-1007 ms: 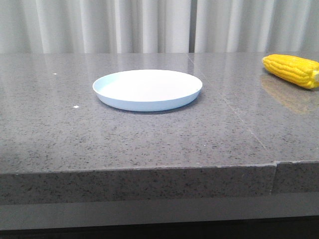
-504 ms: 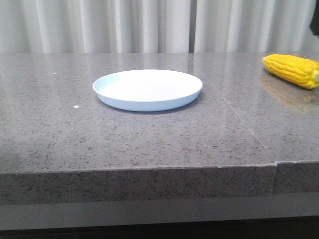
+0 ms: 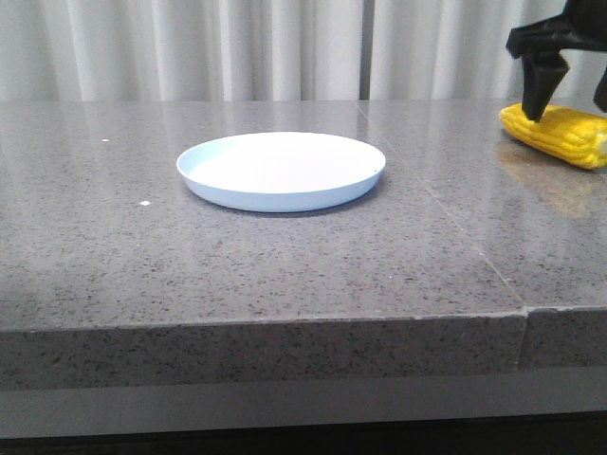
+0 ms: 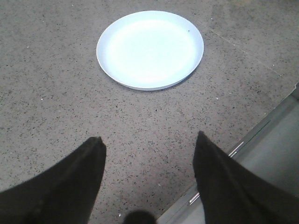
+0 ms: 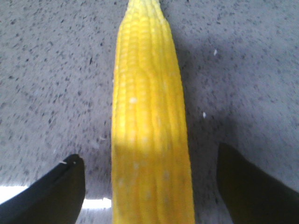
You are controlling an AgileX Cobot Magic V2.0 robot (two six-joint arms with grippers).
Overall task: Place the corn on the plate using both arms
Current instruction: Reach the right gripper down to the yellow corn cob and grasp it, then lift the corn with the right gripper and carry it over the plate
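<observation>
Corn (image 5: 149, 126) sits between your right gripper's (image 5: 149, 186) spread fingers (image 5: 51, 193); round cob may roll if one pad touches first. Left gripper (image 4: 149, 154) also open.

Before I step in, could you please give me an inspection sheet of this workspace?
Surface: grey speckled stone table, with a seam on its right side.
Job's things: plate bare, mid-table; corn lying far right, not on the plate.
Clutter: a few white specks on the table.
Grippers: right tool open, fingers either side of the corn, not touching it; left tool open over bare table, short of the plate.
Cables: nothing seen.
Surroundings: pale curtain behind the table.
</observation>
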